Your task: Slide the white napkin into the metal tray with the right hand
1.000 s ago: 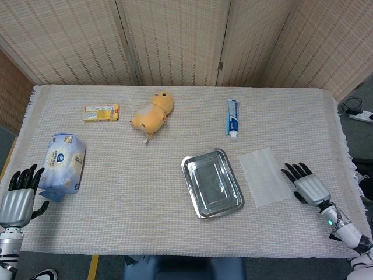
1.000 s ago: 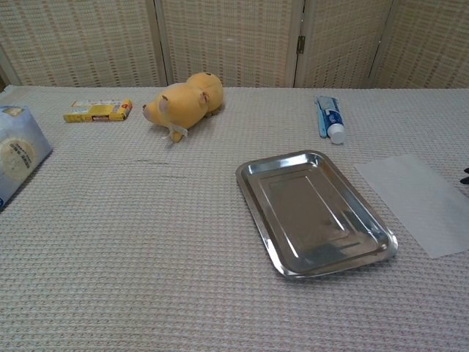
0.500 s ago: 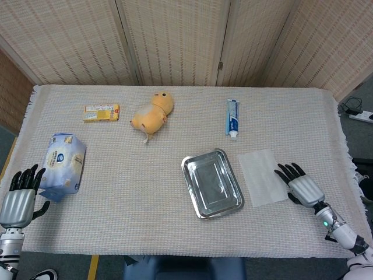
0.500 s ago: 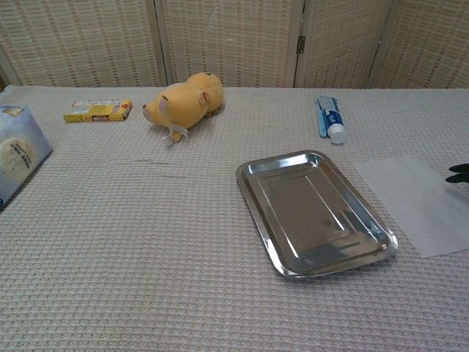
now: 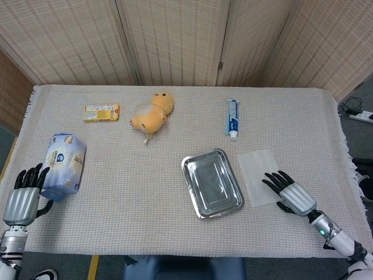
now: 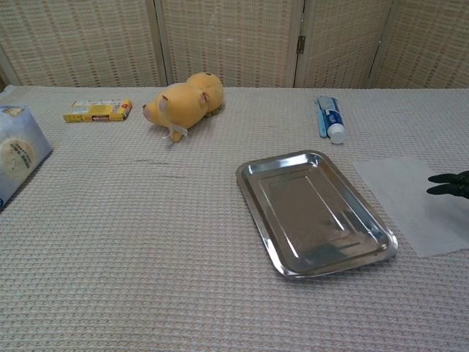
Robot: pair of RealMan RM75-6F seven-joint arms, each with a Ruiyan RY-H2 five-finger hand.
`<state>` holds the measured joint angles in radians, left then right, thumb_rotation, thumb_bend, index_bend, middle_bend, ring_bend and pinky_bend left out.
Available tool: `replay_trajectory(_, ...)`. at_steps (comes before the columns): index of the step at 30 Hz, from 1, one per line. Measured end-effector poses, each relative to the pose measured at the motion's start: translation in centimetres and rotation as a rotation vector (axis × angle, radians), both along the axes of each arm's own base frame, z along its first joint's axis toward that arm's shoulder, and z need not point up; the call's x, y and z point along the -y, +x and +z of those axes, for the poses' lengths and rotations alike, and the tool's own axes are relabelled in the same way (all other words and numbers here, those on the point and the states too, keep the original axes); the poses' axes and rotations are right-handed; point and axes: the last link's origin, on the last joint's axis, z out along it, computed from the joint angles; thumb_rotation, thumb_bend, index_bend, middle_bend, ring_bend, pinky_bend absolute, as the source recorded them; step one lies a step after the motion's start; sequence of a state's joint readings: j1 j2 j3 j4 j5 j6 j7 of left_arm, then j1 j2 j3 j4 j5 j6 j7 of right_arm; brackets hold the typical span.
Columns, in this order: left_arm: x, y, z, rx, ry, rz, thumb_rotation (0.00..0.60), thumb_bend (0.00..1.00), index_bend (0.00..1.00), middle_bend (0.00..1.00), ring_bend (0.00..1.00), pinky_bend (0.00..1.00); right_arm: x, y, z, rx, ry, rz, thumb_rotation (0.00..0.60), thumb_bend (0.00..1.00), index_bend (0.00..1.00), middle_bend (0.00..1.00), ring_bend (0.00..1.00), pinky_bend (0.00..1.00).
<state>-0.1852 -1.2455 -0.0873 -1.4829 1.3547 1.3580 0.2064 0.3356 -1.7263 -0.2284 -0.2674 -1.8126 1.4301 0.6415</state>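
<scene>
Napkin (image 5: pixel 259 175), white and flat, lies just right of the metal tray (image 5: pixel 212 182), outside it. Right hand (image 5: pixel 289 196) reaches over the napkin's right part, fingers spread, gripping nothing. Left hand (image 5: pixel 23 198) sits open at the near left edge beside a tissue pack (image 5: pixel 62 163). Farther off lie a toothpaste tube (image 5: pixel 232 117), a yellow plush toy (image 5: pixel 152 112) and a small yellow box (image 5: pixel 101 112).

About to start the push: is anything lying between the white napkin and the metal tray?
Nothing visible. The flat white paper napkin lies beside the rectangular shiny metal tray, only bare cloth between them. The right hand has its fingers spread over the napkin's right part.
</scene>
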Motion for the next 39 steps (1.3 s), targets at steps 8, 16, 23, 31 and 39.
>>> replay_trajectory(8, 0.1, 0.0, -0.1, -0.006, -0.001, 0.002, 0.600, 0.35, 0.00, 0.00, 0.00, 0.00, 0.3, -0.8, 2.3, -0.006, -0.047, -0.026, 0.600, 0.45, 0.00, 0.00, 0.00, 0.00)
replay_trajectory(16, 0.0, 0.0, -0.3, -0.011, -0.007, 0.006, 0.600, 0.35, 0.00, 0.00, 0.00, 0.00, 1.5, -2.6, 3.3, -0.078, -0.066, -0.125, 0.600, 0.45, 0.00, 0.00, 0.00, 0.00)
replay_trajectory(23, -0.2, -0.3, -0.1, -0.004, -0.002, 0.019, 0.600, 0.35, 0.00, 0.00, 0.00, 0.00, 3.5, -2.6, 1.9, -0.149, -0.070, -0.152, 0.600, 0.45, 0.00, 0.00, 0.00, 0.00)
replay_trajectory(31, -0.1, -0.4, 0.2, 0.004, 0.008, 0.024, 0.600, 0.35, 0.00, 0.00, 0.00, 0.00, 6.1, -1.3, 0.4, -0.179, -0.084, -0.142, 0.600, 0.45, 0.00, 0.00, 0.00, 0.00)
replay_trajectory(39, -0.3, -0.5, 0.2, 0.004, 0.008, 0.028, 0.600, 0.35, 0.00, 0.00, 0.00, 0.00, 6.4, -0.6, -0.7, -0.181, -0.069, -0.130, 0.600, 0.45, 0.00, 0.00, 0.00, 0.00)
